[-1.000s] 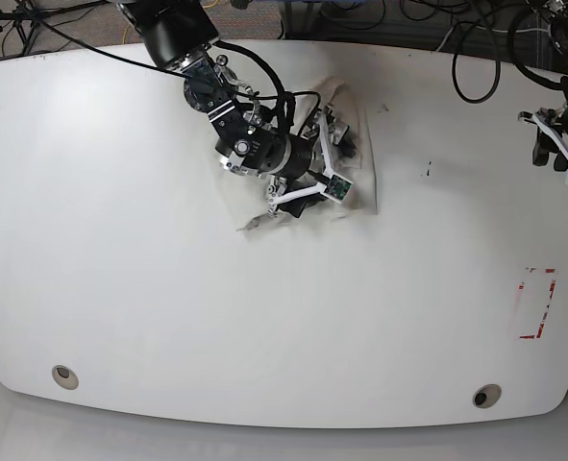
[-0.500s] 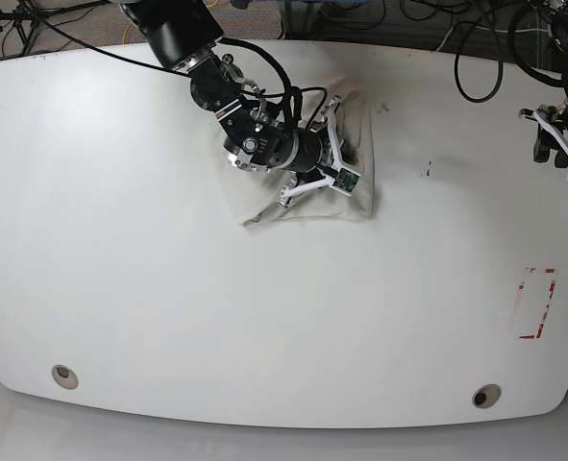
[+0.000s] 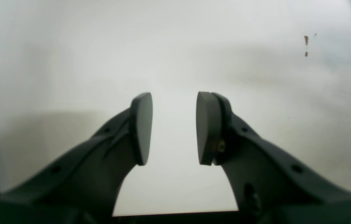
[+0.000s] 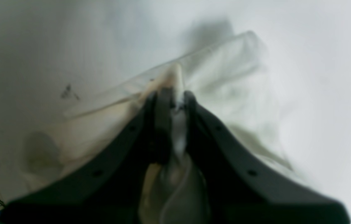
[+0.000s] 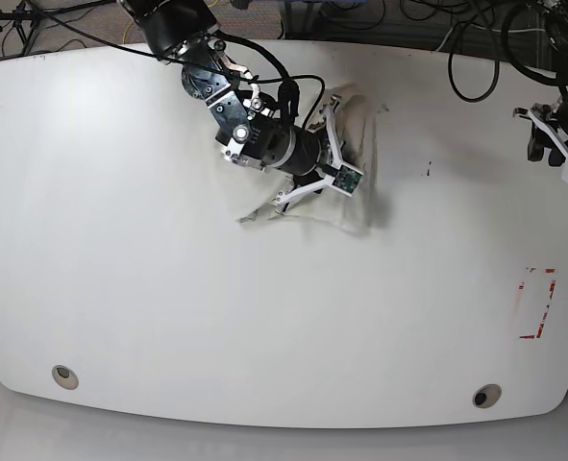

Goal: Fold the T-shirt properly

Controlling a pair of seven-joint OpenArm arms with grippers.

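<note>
Soft cream T-shirt bunched up on the far middle part of the smooth white table, under the right arm. Crumpled, with floppy folds and a thin pointed corner sticking out to the side near the arm. Up close, cloth creased and baggy, a bit blurry, with one ridge pulled up into a peak.

Right gripper pinched tight on that ridge of cloth, dark curved fingers pressed close with only fabric between them. More cloth bulging down between the finger bases. Small grey smudge on the table beside the shirt.

Left gripper held apart over bare table, nothing between the flat rounded pads. Matte black, smooth, shaped like little paddles on bent arms. Seen from above, parked near the far right edge, well apart from the shirt.

Red tape outline like a box on the right side of the table. Two round holes near the front edge. Black cables looped past the back edge.
</note>
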